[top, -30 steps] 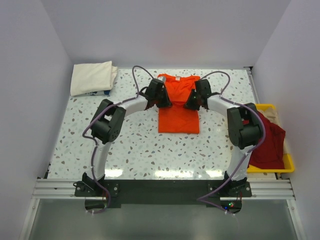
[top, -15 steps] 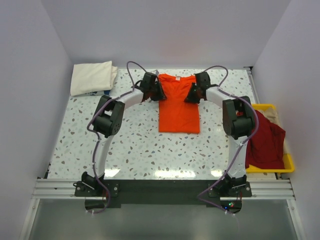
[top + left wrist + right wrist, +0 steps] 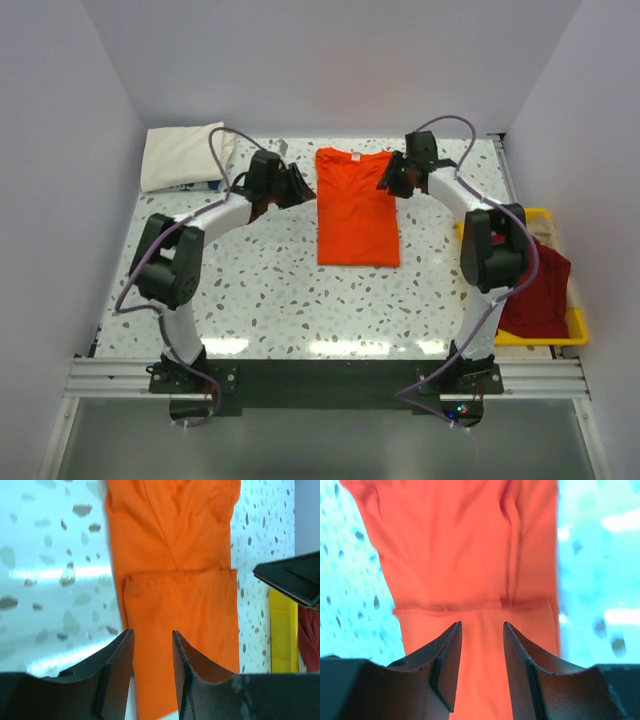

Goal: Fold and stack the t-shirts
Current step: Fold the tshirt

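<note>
Nearest, right of the orange t-shirt (image 3: 356,212), the dark red t-shirt (image 3: 540,290) slumps over the yellow tray (image 3: 577,328). The orange t-shirt lies flat, folded narrow. The left gripper (image 3: 152,631) and right gripper (image 3: 482,625) flank its far end, jaws parted, empty. Far left of it sits the folded cream t-shirt (image 3: 182,155).

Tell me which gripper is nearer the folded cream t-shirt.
Left. The left gripper is beside the orange t-shirt, on the side toward the cream t-shirt; the right gripper is across the orange t-shirt, farther away.
</note>
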Robot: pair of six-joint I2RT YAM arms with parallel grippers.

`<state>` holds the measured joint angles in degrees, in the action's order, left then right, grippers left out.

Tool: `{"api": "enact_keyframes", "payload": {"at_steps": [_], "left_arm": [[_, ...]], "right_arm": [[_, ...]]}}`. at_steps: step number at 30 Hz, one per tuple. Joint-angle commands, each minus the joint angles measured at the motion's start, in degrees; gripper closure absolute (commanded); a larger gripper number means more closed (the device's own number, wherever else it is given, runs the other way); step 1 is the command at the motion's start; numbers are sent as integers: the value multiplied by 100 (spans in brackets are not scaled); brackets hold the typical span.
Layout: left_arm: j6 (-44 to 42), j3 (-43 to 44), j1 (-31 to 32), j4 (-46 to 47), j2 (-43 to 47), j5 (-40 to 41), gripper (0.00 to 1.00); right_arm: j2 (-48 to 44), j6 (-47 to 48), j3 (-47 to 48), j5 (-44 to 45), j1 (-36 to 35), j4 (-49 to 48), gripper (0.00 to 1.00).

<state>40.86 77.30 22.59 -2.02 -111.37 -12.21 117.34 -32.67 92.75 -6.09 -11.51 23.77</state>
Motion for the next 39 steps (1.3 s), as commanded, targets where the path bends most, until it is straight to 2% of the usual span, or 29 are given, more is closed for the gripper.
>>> {"api": "enact_keyframes", "payload": {"at_steps": [1, 4, 6, 7, 13, 23, 26, 29, 35, 38, 39], "left_arm": [[378, -1361, 18, 957, 958, 34, 59], [466, -2329, 245, 1386, 1486, -54, 57], [484, -2692, 447, 1599, 1688, -71, 55], [484, -2946, 666, 1661, 1724, -71, 52], [782, -3634, 1142, 2223, 1681, 8, 47], [1082, -3643, 1265, 2189, 1320, 350, 47], [1082, -3555, 1301, 2118, 1171, 359, 51], [1126, -3493, 1345, 2101, 1065, 368, 63], [1126, -3362, 1415, 1978, 925, 465, 65], [1152, -3291, 1432, 1916, 915, 508, 71], [1152, -3274, 1432, 1855, 933, 544, 76]], "right_arm": [[-1500, -301, -1514, 178, -18, -64, 58], [-2757, -565, -3107, 291, -36, -531, 58], [-3476, -574, -3682, 354, -36, -601, 58], [-3672, -539, -4216, 302, -27, -662, 58], [-4447, -609, -5582, 161, -27, -1110, 57], [-3947, -908, -5891, 134, -27, -2094, 56], [-3851, -1040, -6005, 90, -27, -2315, 57], [-3754, -1075, -6023, 38, -36, -2351, 57], [-3657, -1119, -6102, -24, -36, -2509, 57], [-3569, -1216, -6111, -190, -36, -2605, 58], [-3560, -1259, -6128, -235, -44, -2632, 58]]}}
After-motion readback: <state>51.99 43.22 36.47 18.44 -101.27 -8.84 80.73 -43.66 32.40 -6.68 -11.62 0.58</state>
